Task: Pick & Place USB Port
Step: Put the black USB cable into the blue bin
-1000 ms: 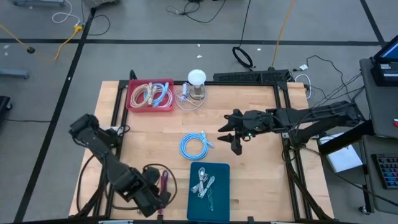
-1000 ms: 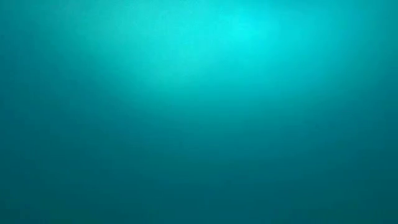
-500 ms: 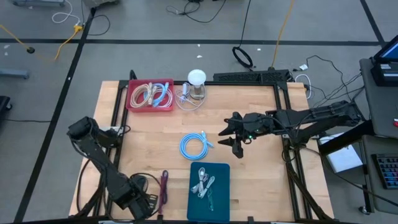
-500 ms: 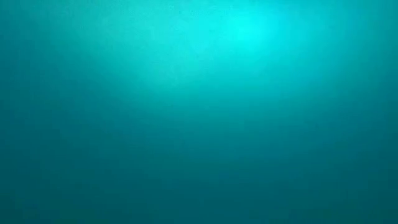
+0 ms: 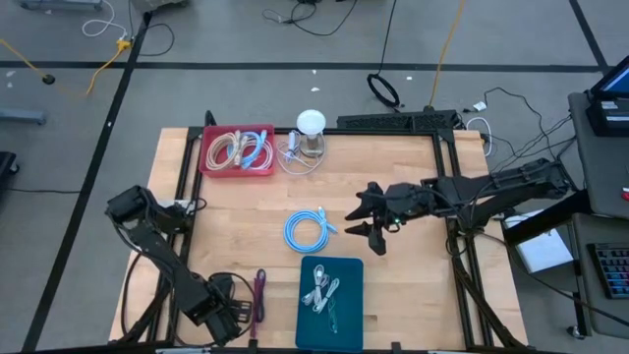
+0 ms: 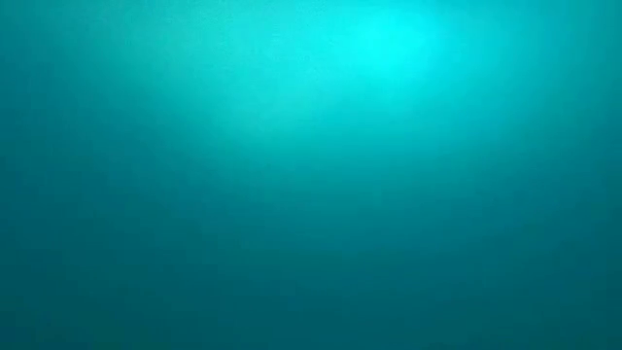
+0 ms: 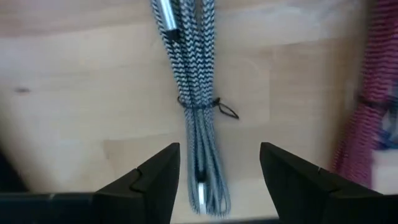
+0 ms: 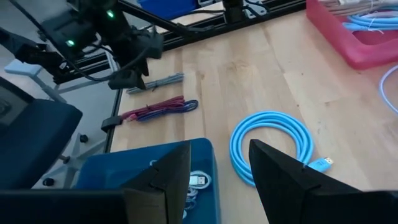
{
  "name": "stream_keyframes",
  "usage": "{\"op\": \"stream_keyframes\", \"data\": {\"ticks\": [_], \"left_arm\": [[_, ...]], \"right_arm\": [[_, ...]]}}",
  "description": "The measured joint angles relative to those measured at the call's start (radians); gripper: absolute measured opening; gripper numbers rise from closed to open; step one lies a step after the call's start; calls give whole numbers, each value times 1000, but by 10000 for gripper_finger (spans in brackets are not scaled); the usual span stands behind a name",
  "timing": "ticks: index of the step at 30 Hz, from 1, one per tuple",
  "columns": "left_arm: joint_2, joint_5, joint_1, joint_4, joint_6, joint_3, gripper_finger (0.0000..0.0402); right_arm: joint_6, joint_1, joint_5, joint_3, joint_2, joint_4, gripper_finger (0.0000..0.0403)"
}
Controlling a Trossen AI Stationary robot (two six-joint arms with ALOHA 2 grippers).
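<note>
A black-and-white braided USB cable bundle, tied at its middle, lies flat on the wooden table. My left gripper is open at the near left, with one finger on either side of the bundle's end and a gap to each. A maroon cable bundle lies just right of it. My right gripper hangs open over the table's middle, next to a coiled light-blue cable, and holds nothing. The low view shows only a flat teal field.
A blue tray with white cables sits at the near edge. A red tray of cables and a white round object with a cable stand at the far edge. Black rails frame the table.
My left gripper has drawn back a little toward the table's near-left corner. The maroon bundle, partly covered by the gripper before, now lies in full view on the table.
</note>
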Motion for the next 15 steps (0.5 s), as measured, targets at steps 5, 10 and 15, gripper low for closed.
{"op": "stream_keyframes", "data": {"ticks": [5, 10, 15], "left_arm": [[36, 48, 0, 116, -10, -69, 223], [56, 68, 2, 147, -14, -83, 195], [48, 54, 14, 163, 31, -83, 31]], "right_arm": [[0, 26, 3, 0, 0, 7, 155], [1, 43, 5, 0, 0, 6, 155], [14, 45, 8, 0, 0, 7, 155]]}}
